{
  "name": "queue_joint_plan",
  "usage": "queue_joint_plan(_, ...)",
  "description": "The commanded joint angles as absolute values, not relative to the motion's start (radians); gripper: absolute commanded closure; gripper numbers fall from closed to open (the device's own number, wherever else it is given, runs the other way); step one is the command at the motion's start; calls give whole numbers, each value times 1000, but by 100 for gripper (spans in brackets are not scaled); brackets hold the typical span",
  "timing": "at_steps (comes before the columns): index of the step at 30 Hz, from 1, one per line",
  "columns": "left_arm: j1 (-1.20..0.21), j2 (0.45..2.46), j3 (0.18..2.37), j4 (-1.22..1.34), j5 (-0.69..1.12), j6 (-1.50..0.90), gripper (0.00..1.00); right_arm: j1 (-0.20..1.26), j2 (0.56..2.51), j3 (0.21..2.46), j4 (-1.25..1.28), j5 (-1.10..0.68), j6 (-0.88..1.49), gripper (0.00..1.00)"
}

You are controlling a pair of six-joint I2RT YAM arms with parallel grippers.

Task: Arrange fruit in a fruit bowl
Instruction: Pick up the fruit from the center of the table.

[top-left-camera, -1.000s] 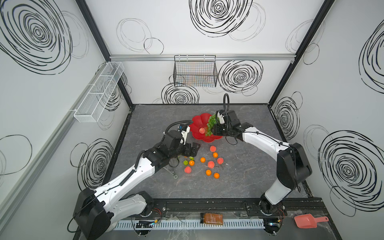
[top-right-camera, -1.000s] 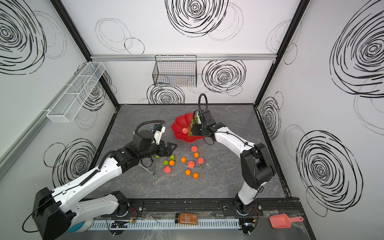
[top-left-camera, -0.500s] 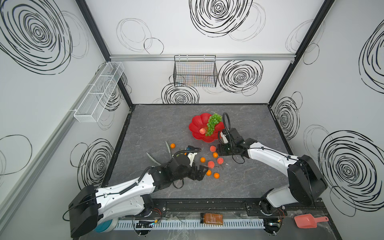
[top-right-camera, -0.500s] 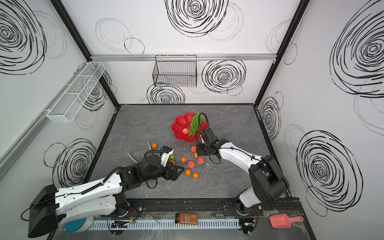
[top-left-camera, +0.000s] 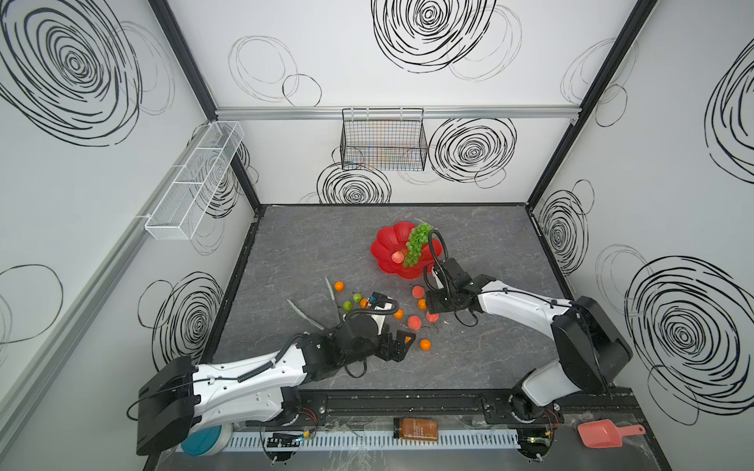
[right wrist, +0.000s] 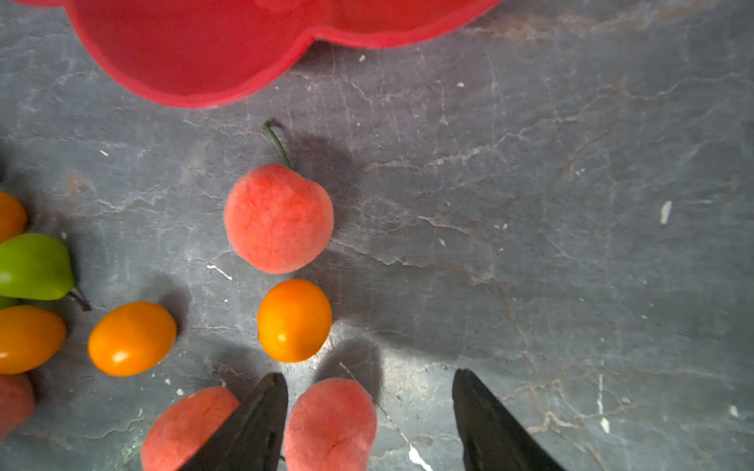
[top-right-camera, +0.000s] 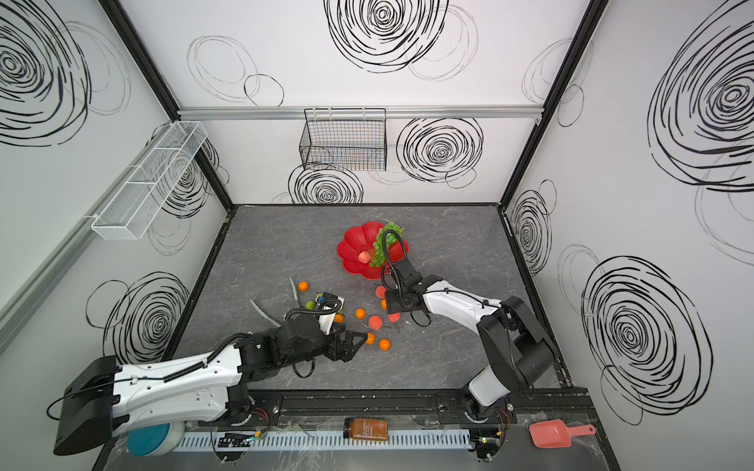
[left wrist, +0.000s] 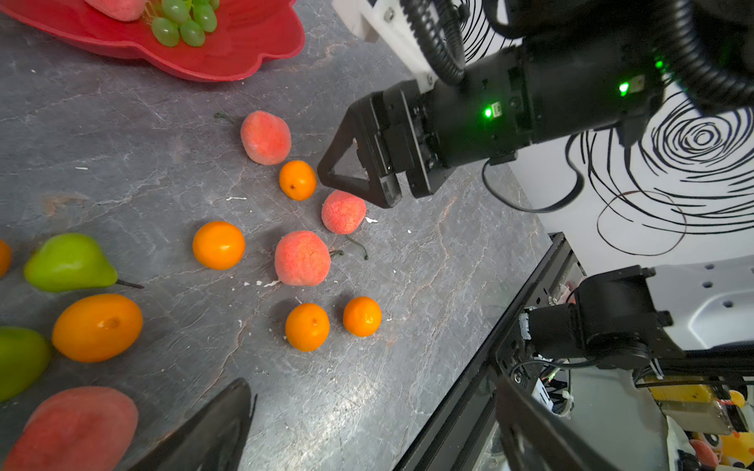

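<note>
Your right gripper [right wrist: 367,375] stands wide open, a peach [right wrist: 330,420] on the table [top-left-camera: 306,253] between its jaws. Your left gripper [left wrist: 373,381] gapes wide, empty. The bowl [top-left-camera: 385,244], farther back, holds grapes [top-left-camera: 416,244] and another peach [top-left-camera: 396,256].

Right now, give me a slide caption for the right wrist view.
Open right gripper around a peach, with a tangerine, another peach and the red bowl beyond.

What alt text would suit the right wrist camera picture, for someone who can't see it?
Two black fingers stand open over a grey table, with a pink-red peach between them. Beyond lie a second peach, orange tangerines, a green pear and the scalloped edge of a red bowl.
</note>
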State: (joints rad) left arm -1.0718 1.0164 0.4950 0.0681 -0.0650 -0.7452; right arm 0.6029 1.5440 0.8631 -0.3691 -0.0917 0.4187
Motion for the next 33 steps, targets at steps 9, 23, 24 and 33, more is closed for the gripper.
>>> queue_joint_plan(9,-1075,1016,502,92,-98,-741,4,624,1630,906,-410,-49,427,35)
queue_joint_plan(23,-1075,1020,499,89,-96,-740,4,655,1623,899,-463,-78,432,36)
queue_joint_plan(24,-1075,1023,497,90,-95,-741,4,658,1620,895,-468,-79,434,36)
queue_joint_plan(33,-1075,1028,497,98,-86,-741,4,670,1614,886,-501,-86,444,42)
